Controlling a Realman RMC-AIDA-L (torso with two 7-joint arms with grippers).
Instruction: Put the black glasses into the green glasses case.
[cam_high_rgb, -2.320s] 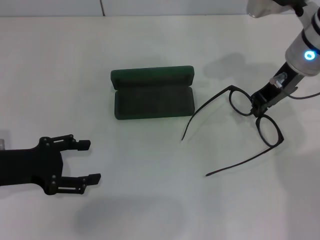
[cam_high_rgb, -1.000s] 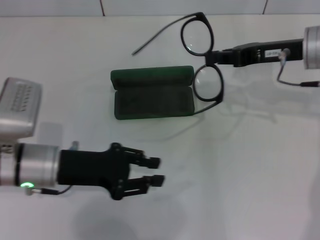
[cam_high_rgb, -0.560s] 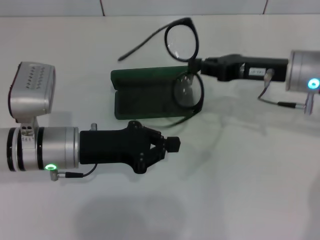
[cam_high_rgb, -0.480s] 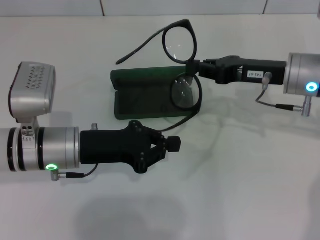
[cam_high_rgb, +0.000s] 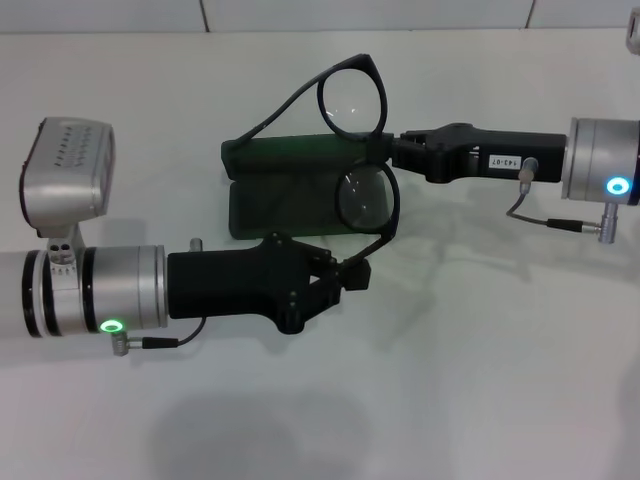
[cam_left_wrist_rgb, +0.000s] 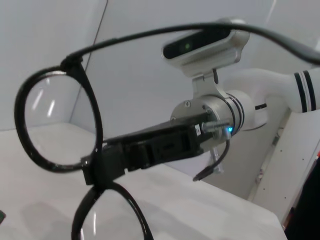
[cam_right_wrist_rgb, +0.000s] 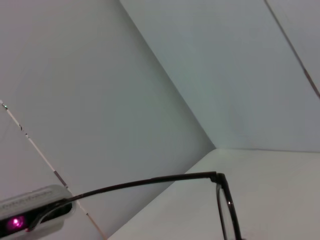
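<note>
Black glasses (cam_high_rgb: 352, 98) hiding green glasses case (cam_high_rgb: 280, 190) (partly), right end effector (cam_high_rgb: 388, 152) pinching bridge

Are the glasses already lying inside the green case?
No. In the head view the black glasses are held above the open green glasses case by the right tool at the bridge.

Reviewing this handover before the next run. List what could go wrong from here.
The right gripper holds the thin black-framed glasses by the bridge, temples unfolded, so they could twist or slip.

The left gripper is at the nearer temple, a short way from the hinge; a tug might bend it.

With temples spread, the glasses may not fit the open dark green hard-shell case.
</note>
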